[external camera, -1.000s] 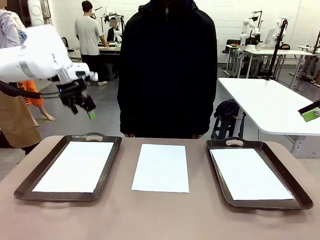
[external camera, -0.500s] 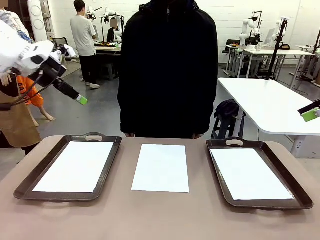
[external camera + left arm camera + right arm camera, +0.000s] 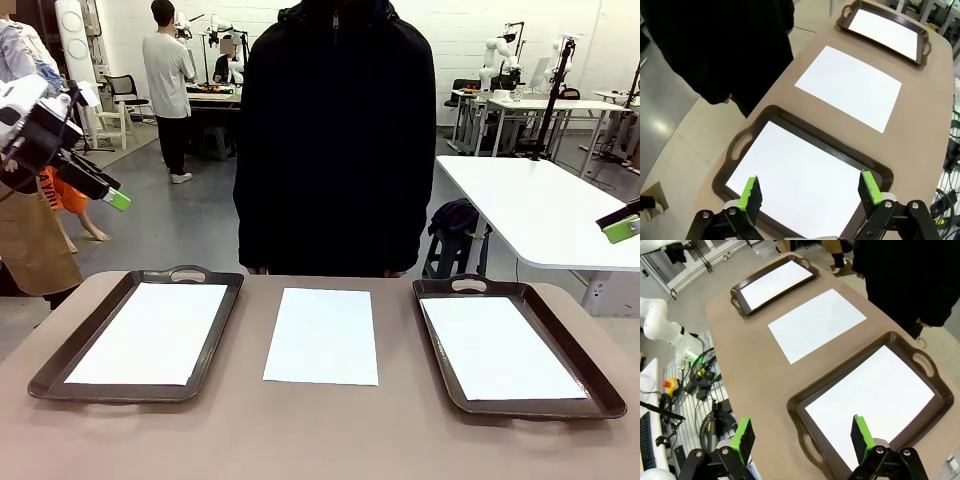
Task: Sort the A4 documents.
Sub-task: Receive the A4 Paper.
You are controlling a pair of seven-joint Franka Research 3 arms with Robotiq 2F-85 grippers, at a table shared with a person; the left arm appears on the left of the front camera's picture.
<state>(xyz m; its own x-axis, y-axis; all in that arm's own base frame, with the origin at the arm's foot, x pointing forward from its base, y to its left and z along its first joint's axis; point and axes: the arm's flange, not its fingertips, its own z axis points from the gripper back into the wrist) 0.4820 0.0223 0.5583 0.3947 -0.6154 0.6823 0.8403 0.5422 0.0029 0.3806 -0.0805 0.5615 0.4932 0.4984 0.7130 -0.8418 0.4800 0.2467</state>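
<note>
1. The left gripper (image 3: 811,192), jaws spread and empty, has pulled back leftward, high over the left tray (image 3: 45,370). The right gripper (image 3: 802,437) hangs equally wide, unmoved.
2. The A4 documents (image 3: 322,335) lie as before: one in each tray, one on the table (image 3: 320,430) between.
3. The person (image 3: 335,140) stands at the far edge.

Bright, even overhead light; sharp focus; wide-angle edge distortion.

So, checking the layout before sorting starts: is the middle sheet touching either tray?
Apart. The front view shows the middle sheet lying on the table with a bare strip between it and the left tray and the right tray.
</note>
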